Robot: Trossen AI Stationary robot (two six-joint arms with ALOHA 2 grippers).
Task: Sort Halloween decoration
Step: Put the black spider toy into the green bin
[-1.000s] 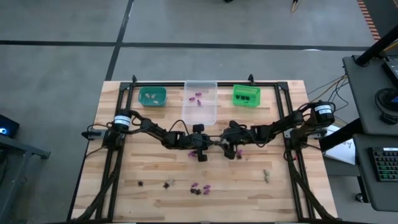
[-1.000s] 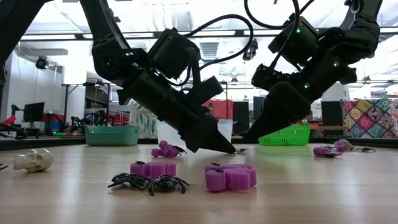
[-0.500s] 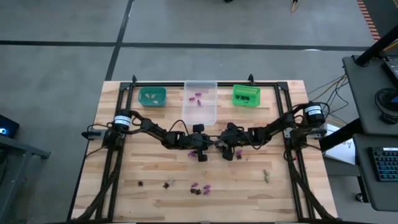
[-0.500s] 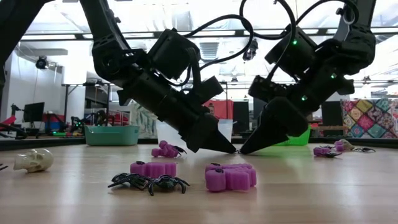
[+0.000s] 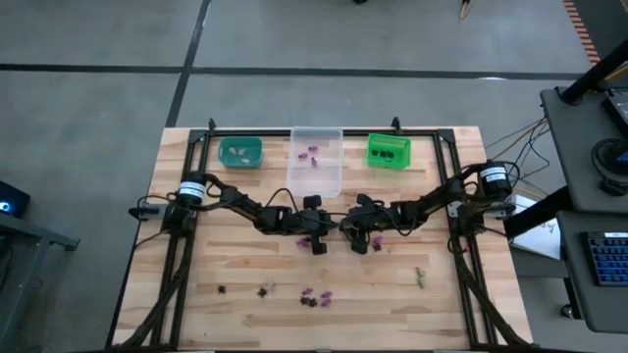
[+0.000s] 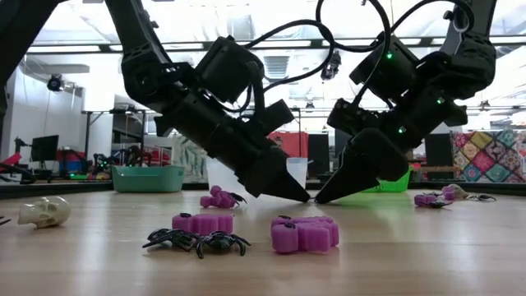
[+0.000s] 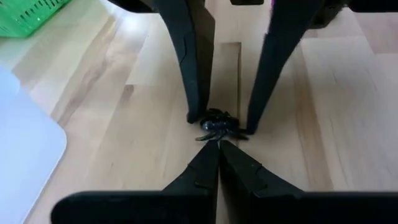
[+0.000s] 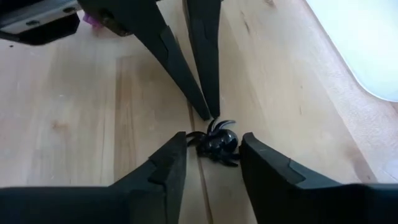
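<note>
Wooden table [image 5: 196,304] is holding many loose trinkets [image 5: 314,297]; few are binned. We are framing a black spider [image 8: 217,143] with the right gripper [image 8: 212,163], fingers apart; left gripper [image 7: 217,158] is pinched shut opposite.

Free room around the black spider [image 8: 216,144] at table centre: right gripper [image 8: 212,149] fingers flank it on two sides; the pinched left gripper [image 7: 218,144] tips block a third. Beyond the spider, the clear bin [image 5: 316,160] stands near.
</note>
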